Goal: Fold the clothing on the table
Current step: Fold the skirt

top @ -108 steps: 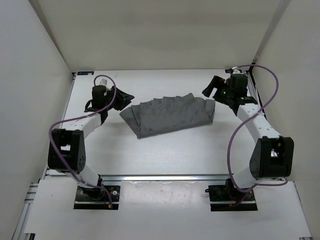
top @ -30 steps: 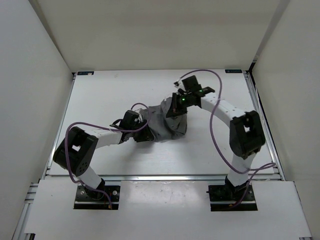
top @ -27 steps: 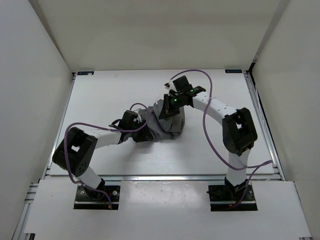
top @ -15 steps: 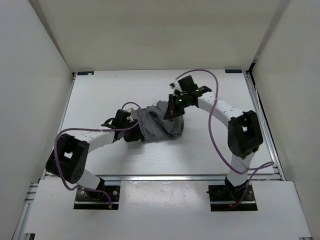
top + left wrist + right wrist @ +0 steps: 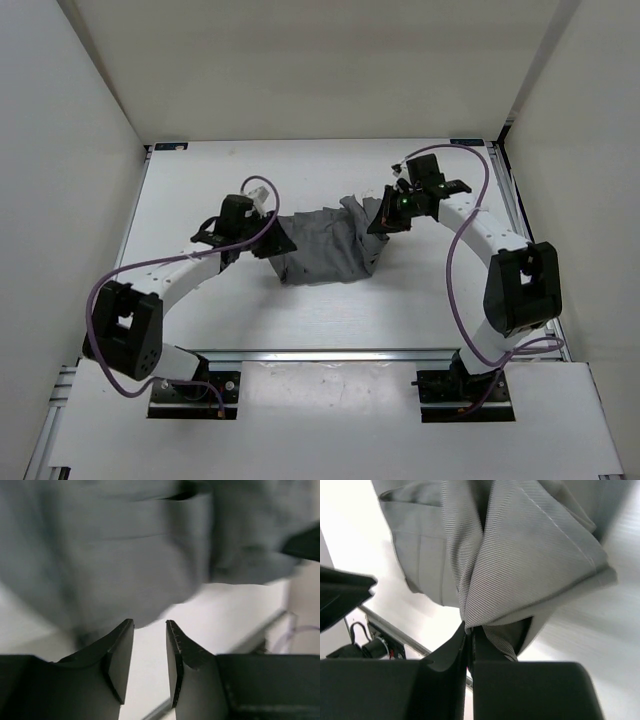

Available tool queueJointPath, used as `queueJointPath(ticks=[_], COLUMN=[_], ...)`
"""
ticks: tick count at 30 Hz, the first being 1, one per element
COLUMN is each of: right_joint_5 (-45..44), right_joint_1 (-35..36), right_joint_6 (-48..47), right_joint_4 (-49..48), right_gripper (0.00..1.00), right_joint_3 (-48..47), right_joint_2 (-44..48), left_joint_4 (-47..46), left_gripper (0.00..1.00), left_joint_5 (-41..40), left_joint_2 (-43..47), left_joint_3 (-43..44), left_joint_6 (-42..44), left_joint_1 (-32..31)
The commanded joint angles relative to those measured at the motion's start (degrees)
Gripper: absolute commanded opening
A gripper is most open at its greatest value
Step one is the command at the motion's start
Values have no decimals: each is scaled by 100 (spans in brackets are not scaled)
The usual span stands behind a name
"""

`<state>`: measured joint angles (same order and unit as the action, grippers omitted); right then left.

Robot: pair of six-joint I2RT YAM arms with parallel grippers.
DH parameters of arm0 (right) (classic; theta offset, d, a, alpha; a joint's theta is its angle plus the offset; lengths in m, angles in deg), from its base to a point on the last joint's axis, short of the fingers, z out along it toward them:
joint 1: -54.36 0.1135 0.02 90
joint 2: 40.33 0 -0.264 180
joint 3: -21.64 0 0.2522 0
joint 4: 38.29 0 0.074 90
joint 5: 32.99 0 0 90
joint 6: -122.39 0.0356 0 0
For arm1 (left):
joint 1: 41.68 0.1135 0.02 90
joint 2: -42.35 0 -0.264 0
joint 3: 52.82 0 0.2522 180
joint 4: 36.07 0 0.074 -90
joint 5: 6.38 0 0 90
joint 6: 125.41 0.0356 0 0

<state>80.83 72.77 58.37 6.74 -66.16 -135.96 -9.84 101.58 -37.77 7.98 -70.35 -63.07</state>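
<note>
**Desk** (image 5: pixel 200 310): white and flat, with pale walls on its left, far and right sides. A silver rail (image 5: pixel 320 354) runs along the near edge.

**Clothing** (image 5: pixel 325 248): a grey pleated garment lying bunched and wrinkled near the middle of the desk, a little right of centre. Its right end is gathered into a fold, and the rest is spread on the surface.

**Left arm** (image 5: pixel 165 278): reaches from the near left toward the garment's left edge.

**Right arm** (image 5: pixel 480 225): curves in from the right side to the garment's right end.

**Right end effector** (image 5: pixel 469 627): fingers are together, clamped on the gathered fold of the clothing. In the right wrist view, cloth is pinched between them and fans out ahead.

**Left end effector** (image 5: pixel 149 625): fingers are apart with a narrow gap and nothing between them; bare desk shows through the gap. It sits just beside the clothing's left edge. The cloth ahead of the tips is blurred, so contact cannot be determined.
</note>
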Motion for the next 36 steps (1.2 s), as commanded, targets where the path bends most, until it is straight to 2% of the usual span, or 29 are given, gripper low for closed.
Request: queueJointPath(ticks=[1,5,12,23,27,33,36], right_joint_5=[-263,-123,167,502,633,668,634], right_joint_1=[-346,-777,-1383,-1393,-1349,-1349,-1358], right_joint_6=[187,382,698,803,786,655,602], right_joint_4=[-164,-349,-920,-1211,-1211,-1131,-1044], right_gripper=[0,0,0,0,0,0,0], right_joint_3=[292,995,2042,2499,2570,2447,2385], right_joint_2=[405,765,1222,1284,1310,1433,1547], left_joint_4=[-1114,-1843,-2564,-3488,-2848,-1039,-598], left_gripper=[42,38,33,30,27,22,21], left_joint_5=[1147,1456,1307,1105,614,-651,-1144], left_joint_2=[-459,-1110,-2113,-3334,-3703,-4046,-4179], left_joint_3=[576,1086,1281,1728,2282,3134,3346], left_joint_6=[-600,-1014,-1507,-2201,-1754,-691,-356], left_joint_1=[-418,-743,-929,-1104,-1148,-1332,-1412])
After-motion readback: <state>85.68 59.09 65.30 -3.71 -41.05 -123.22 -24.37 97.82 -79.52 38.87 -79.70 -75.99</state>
